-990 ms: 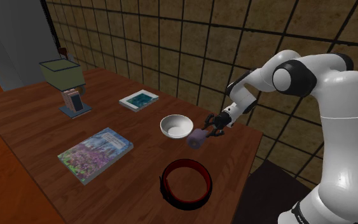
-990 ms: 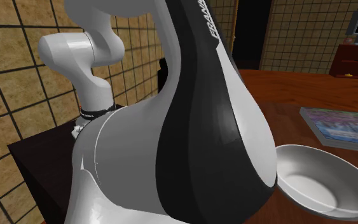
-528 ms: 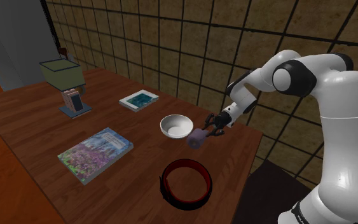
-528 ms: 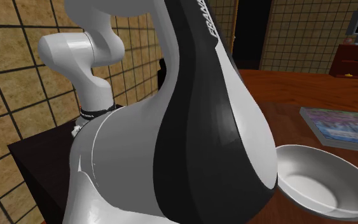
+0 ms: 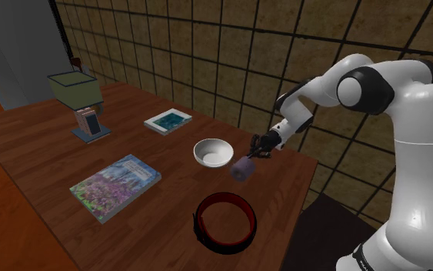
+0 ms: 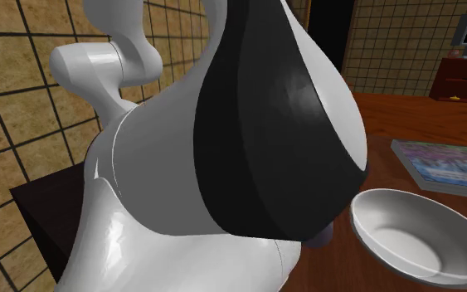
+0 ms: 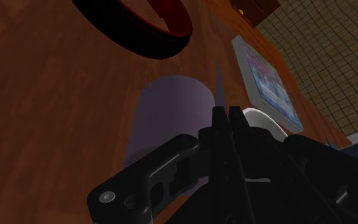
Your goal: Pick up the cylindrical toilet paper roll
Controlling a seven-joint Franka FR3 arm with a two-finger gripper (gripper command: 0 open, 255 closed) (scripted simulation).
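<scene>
Tiled brown wall (image 5: 207, 46) stands behind a reddish wooden desk (image 5: 38, 146). In the shoulder view the tool (image 5: 258, 148) hangs over the desk's right part from the white arm (image 5: 407, 138), pointing down toward 8 o'clock. From the wrist, the tool (image 7: 226, 118) has its two black fingers pressed together with nothing clasped between them. The roll (image 7: 168, 118), a pale lilac cylinder, lies just beside the fingers, not between them; I cannot tell if it touches them.

In the shoulder view the roll (image 5: 242, 169) sits on the desk close under the tool, at its 7 o'clock. A white bowl (image 5: 212, 152) is just beside the roll at 10 o'clock. A black ring (image 5: 224, 220) with a red inner face lies at the roll's 7 o'clock, apart from it.

Farther out, a flowered book (image 5: 116, 185) lies at the bowl's 8 o'clock and a teal book (image 5: 168, 120) at its 10 o'clock. A green-shaded lamp (image 5: 74, 88) stands near the far corner, before a grey door (image 5: 14, 54).

In the second exterior view the arm (image 6: 223, 166) looms close, with the bowl (image 6: 414, 236) at 4 o'clock and the book (image 6: 443, 162) at 3 o'clock.
</scene>
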